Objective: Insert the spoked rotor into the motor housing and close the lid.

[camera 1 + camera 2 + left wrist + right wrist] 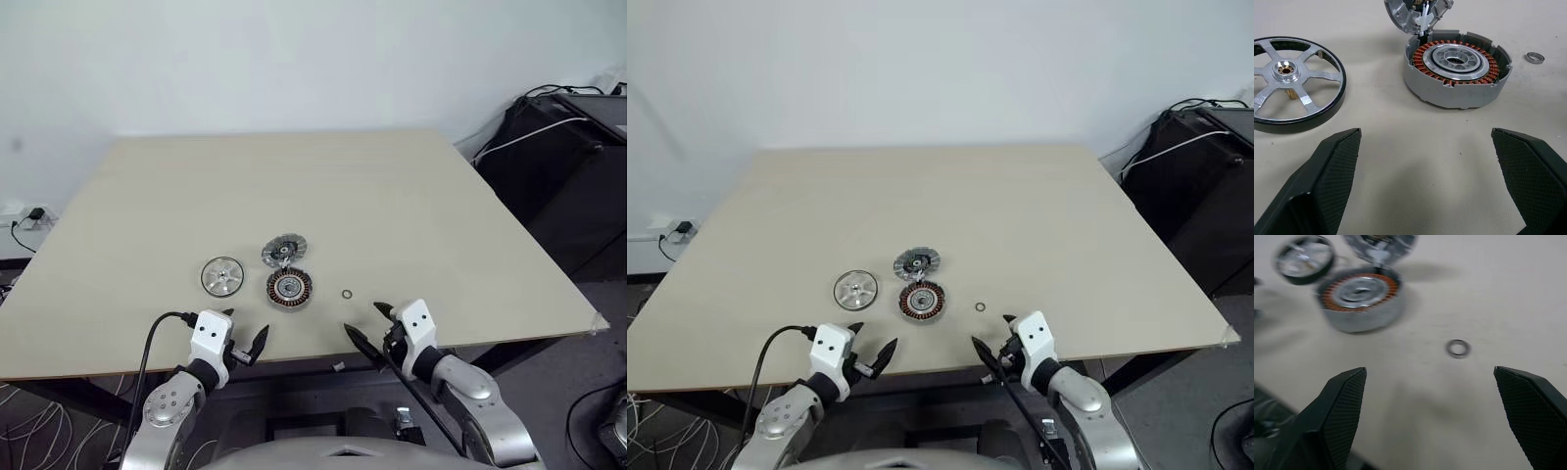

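Gaping empty: left pincer [245, 336], right pincer [367, 323] | lid [1418, 14] cut off | spoked rotor [1288, 88] partly cropped

Tiny loose metal ring [347, 294] lying flat near the front edge of the pale table [392, 206]; black equipment [563, 166] off its right edge.

Camera layout: one head stereo pair, two wrist cameras.
Both head eyes look forward and down from afar over the whole table [411, 196]. Each wrist camera sits low and close above the tabletop; both share the motor housing [1457, 68] and small ring [1458, 348].
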Controlling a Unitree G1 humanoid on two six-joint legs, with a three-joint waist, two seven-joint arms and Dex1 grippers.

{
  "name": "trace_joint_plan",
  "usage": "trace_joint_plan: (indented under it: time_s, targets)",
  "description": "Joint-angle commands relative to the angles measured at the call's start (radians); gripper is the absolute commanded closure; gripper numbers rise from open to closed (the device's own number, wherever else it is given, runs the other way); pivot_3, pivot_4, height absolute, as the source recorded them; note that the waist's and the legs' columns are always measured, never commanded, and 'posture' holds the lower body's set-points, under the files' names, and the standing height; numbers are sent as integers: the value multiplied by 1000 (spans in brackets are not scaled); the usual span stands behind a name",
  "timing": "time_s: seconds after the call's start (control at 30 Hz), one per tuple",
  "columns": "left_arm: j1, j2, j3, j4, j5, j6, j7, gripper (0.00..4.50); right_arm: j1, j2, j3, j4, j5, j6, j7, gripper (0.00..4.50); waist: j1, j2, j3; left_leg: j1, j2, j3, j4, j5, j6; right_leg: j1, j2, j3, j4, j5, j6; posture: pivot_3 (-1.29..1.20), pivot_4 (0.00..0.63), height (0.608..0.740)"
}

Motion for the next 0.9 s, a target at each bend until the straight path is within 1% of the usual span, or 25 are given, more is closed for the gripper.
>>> trace_joint_plan:
  time_s: [0.03,0.2,0.33,0.6,0.9]
  targets:
    - [-17,-6,-5,-12,0,-25,5,0,-60,34,27,34,-36,-5,-41,34,0,0,0,0,0,0,0,0,0,0,0,0,0,0,0,0,0,740]
    - [-22,-8,-8,-8,2,-24,6,0,-158,96,62,129,-57,37,-71,34,-2,0,0,0,0,0,-1,0,0,0,0,0,0,0,0,0,0,740]
    - [-24,-9,-9,-9,3,-23,7,0,-234,139,43,205,-39,80,-84,34,-3,0,0,0,0,0,0,1,1,0,0,0,0,0,0,0,0,740]
    - [-19,-10,-7,-14,0,-23,10,0,-333,149,10,328,-45,81,-96,34,-8,0,0,0,-1,0,-1,3,5,0,1,0,0,1,-2,0,0,740]
    - [-20,-13,-11,-13,-1,-23,14,0,-359,152,15,404,-56,76,-90,34,-12,0,-1,1,-2,0,-1,3,5,0,1,0,0,1,-2,0,0,740]
